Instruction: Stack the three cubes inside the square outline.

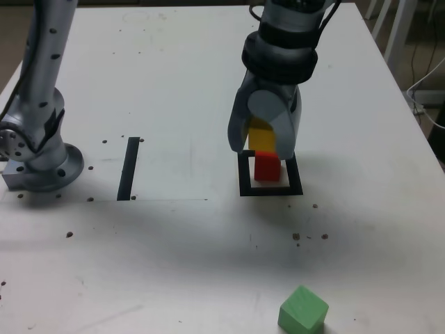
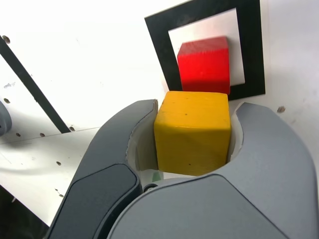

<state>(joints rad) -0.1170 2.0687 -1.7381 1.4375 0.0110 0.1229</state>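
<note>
- The end effector (image 1: 263,142) is clenched on the yellow cube (image 2: 193,130), which hangs just above and slightly behind the red cube (image 1: 266,167).
- The red cube sits inside the square outline (image 1: 270,190) on the white surface (image 1: 174,90).
- To seat it well, I'd line up the yellow cube's faces squarely over the red one before lowering, then let go only once it rests flat.
- The green cube (image 1: 303,310) lies well apart, near the exterior view's lower edge, awaiting its turn.
</note>
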